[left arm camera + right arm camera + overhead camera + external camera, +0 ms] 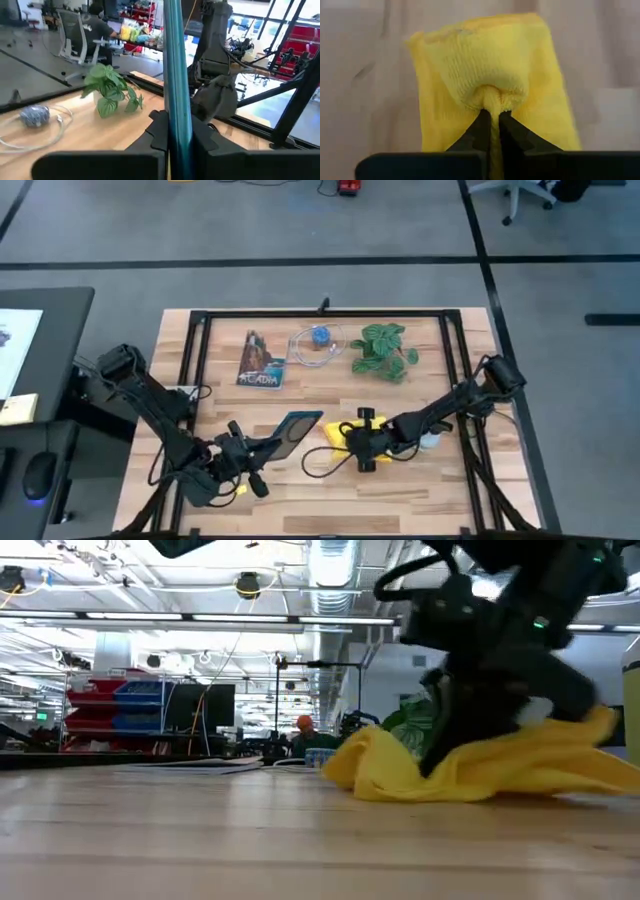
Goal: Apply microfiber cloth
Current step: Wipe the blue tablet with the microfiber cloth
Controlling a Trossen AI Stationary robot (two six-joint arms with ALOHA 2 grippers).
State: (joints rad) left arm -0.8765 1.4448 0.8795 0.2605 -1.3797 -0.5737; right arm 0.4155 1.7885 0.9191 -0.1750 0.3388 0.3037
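now my right gripper (491,120) pinches the cloth (490,75); left gripper (172,135) clamps the tablet (176,70).
plant (385,350), cable (315,345) and "acadia" booklet (262,360) lie behind.

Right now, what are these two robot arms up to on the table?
The right gripper has pinched a fold of the yellow microfiber cloth, which lies bunched on the wooden table. The left gripper is shut on the edge of a dark tablet with a teal back, holding it tilted up off the table just beside the cloth. The cloth is not on the tablet yet. A small plant, a booklet and a coiled cable sit untouched farther back.
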